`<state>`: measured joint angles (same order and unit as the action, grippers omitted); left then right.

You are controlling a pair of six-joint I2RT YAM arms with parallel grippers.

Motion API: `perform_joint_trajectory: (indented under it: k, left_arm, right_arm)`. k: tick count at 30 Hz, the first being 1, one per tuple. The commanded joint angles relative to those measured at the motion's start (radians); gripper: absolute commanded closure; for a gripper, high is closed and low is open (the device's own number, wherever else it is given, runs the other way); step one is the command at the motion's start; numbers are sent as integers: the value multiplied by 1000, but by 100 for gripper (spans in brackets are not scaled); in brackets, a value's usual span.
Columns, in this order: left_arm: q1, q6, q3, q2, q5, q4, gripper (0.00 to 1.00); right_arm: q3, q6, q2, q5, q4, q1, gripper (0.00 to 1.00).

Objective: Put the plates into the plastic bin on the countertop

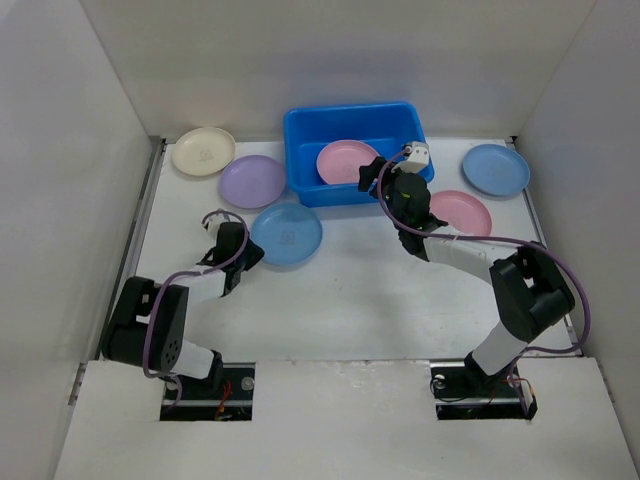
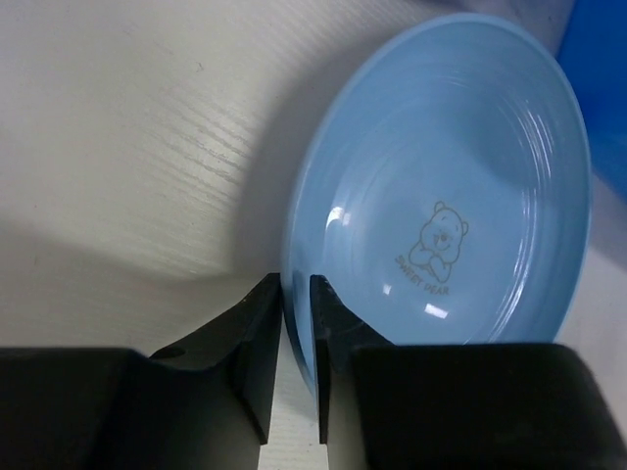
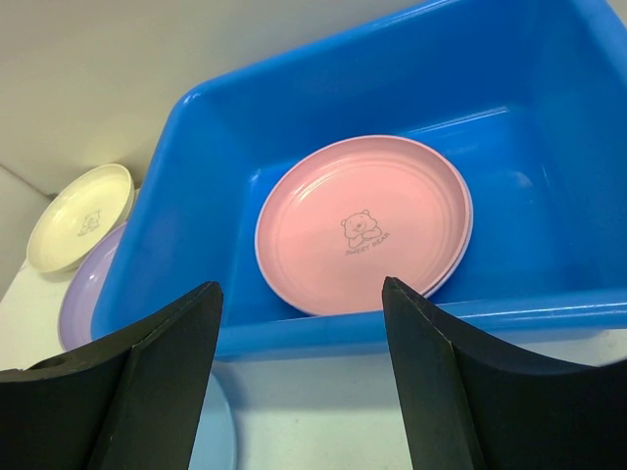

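Note:
The blue plastic bin stands at the back centre of the white countertop. A pink plate lies inside it, also in the right wrist view. My right gripper is open and empty at the bin's near rim. My left gripper is shut on the near-left rim of a light blue plate, its fingers pinching the plate's edge. On the countertop lie a cream plate, a lavender plate, a second pink plate and a second light blue plate.
White walls enclose the countertop on three sides. Metal rails run along the left and right edges. The cream plate and lavender plate show left of the bin in the right wrist view.

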<state>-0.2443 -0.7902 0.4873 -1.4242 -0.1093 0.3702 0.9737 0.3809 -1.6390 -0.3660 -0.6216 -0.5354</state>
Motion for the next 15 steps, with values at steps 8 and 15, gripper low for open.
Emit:
perform_joint_trajectory:
  k: [8,15]
  left_arm:
    - [-3,-1,-22,250,-36,-97,97]
    - [-57,26,-3,611,-115,-341,97]
  right_arm:
    - [25,24,-5,15,-72,13,28]
    - [-12,70,18,-7,-72,48,28]
